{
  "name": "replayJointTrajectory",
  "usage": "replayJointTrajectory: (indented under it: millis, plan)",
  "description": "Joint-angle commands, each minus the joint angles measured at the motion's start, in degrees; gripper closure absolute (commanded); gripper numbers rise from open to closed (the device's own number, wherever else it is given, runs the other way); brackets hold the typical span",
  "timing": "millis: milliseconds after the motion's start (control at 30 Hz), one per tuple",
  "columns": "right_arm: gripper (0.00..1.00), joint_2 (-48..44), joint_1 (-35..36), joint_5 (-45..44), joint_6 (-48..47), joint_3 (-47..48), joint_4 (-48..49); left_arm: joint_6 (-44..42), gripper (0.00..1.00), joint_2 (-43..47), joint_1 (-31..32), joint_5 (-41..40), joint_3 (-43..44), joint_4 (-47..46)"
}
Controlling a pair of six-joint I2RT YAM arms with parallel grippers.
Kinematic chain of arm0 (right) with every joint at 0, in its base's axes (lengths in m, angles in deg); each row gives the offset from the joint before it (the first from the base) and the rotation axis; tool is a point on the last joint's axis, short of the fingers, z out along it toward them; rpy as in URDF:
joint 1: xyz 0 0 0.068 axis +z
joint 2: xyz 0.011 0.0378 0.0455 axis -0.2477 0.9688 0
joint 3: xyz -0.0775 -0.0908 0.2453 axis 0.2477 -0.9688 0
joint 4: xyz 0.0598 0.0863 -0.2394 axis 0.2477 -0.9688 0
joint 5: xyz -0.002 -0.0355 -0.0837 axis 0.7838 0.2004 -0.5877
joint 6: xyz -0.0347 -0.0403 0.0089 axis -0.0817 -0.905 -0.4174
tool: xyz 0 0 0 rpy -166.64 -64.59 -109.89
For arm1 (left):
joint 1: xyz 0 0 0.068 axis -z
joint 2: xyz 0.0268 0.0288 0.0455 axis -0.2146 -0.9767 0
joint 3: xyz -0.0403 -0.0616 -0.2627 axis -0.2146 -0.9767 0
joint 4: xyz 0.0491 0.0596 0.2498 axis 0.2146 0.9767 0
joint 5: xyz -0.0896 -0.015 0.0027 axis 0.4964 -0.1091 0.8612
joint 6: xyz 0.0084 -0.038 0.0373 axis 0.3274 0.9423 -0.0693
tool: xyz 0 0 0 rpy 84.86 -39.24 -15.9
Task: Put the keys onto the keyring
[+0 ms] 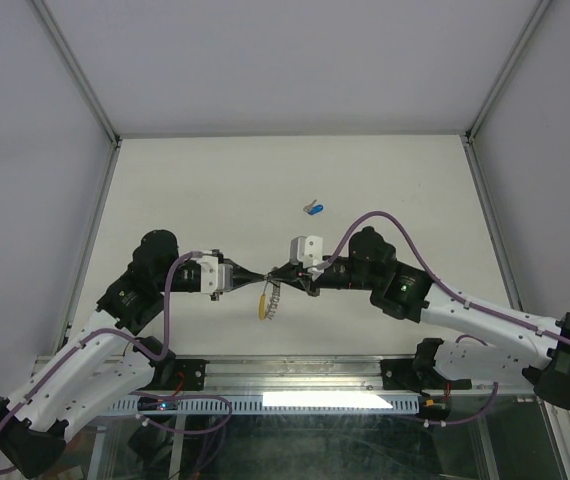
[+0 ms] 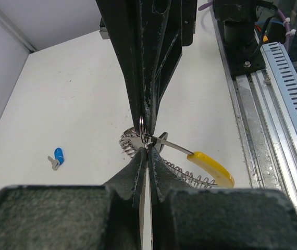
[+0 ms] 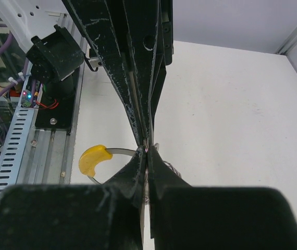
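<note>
My two grippers meet tip to tip over the near middle of the table. The keyring (image 1: 264, 302) hangs from that spot, its yellow segment (image 2: 211, 169) and silver coil (image 2: 129, 144) below the tips. My left gripper (image 2: 147, 149) is shut, pinching the keyring where its flat band ends. My right gripper (image 3: 147, 151) is shut on the keyring from the opposite side, with the yellow segment (image 3: 93, 159) to its left. A small silver loop (image 2: 141, 126) shows at the right fingertips. One of the keys, blue-headed (image 1: 315, 208), lies on the table beyond the grippers, also the blue-headed key (image 2: 58, 157) in the left wrist view.
Grey walls with metal posts (image 1: 80, 85) enclose the white table (image 1: 385, 180) on three sides. A slotted metal rail (image 1: 295, 400) and the arm bases run along the near edge.
</note>
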Motion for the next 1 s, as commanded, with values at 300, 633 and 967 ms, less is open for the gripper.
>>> replayJointTrajectory:
  millis: [300,633,967]
  plan:
    - [1.0,-0.4,-0.1,-0.8,6.4,-3.3,22.0,-0.5,1.0,-0.1,0.4,2.6,1.2,-0.8]
    - [1.0,-3.4,-0.1,0.5,4.8,-5.2,18.0,1.1,0.77,4.0,0.4,-1.6,2.3,-1.5]
    - [1.0,-3.6,-0.1,0.5,4.8,-5.0,17.0,6.9,0.76,3.5,0.4,2.5,0.6,-9.2]
